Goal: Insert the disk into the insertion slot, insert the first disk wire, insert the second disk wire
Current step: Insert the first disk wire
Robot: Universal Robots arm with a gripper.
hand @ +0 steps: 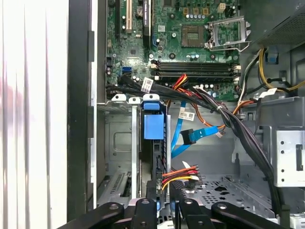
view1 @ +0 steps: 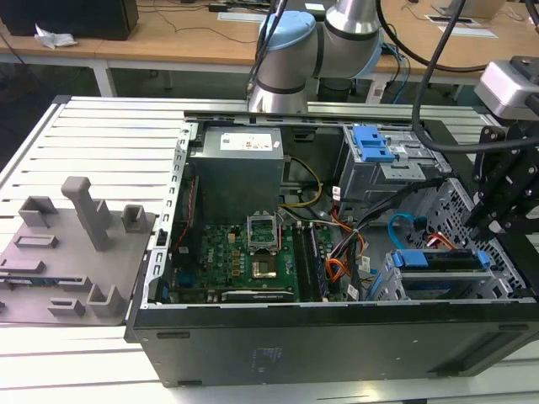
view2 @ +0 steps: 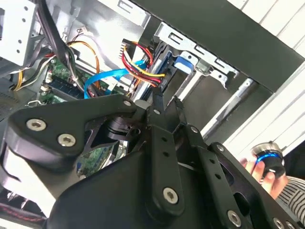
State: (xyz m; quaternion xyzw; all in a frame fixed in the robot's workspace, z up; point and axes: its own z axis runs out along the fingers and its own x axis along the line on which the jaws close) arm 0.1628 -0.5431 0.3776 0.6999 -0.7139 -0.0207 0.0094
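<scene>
Working inside an open computer case (view1: 337, 337) on the slotted table (view1: 109, 135). Holding the end effector (hand: 163, 191), part open and empty, above the plug end of the first disk wire (hand: 180, 172), a red, yellow and black bundle, right at the rear edge of the disk (hand: 153, 126). Showing the disk, marked by its blue carrier, already seated in the insertion slot (view1: 383, 282), at the case's near corner on the exterior view's right. With the second disk wire (hand: 202, 132) looped loose just beside the disk, its plug hanging free of the drive. Beyond the slot, the taller grey cage (view1: 379, 160) with a blue latch; toward the exterior view's left, the motherboard (view1: 236, 252). In the second wrist view, a person's hand (view2: 269, 179) outside the case.
</scene>
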